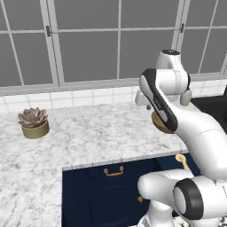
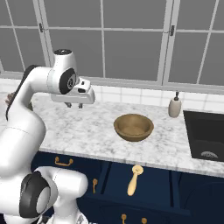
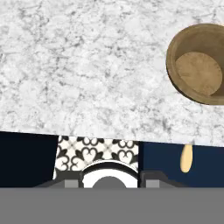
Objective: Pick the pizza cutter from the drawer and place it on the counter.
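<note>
Pizza cutter [image 2: 134,180] lies in the open drawer [image 2: 153,183], disc toward the counter [image 2: 87,127], handle outward; my fingers [image 2: 73,104] spread open, empty, above it.

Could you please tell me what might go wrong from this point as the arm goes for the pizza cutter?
1. The tool hangs open above the white marble counter, off to the side of the slim tan pizza cutter in the open navy-blue drawer; it must stay open while descending.
2. The counter edge overhangs the drawer's back, so a steep descent could clip it.
3. The brown wooden bowl sits just behind the drawer; setting the cutter down there may bump it.
</note>
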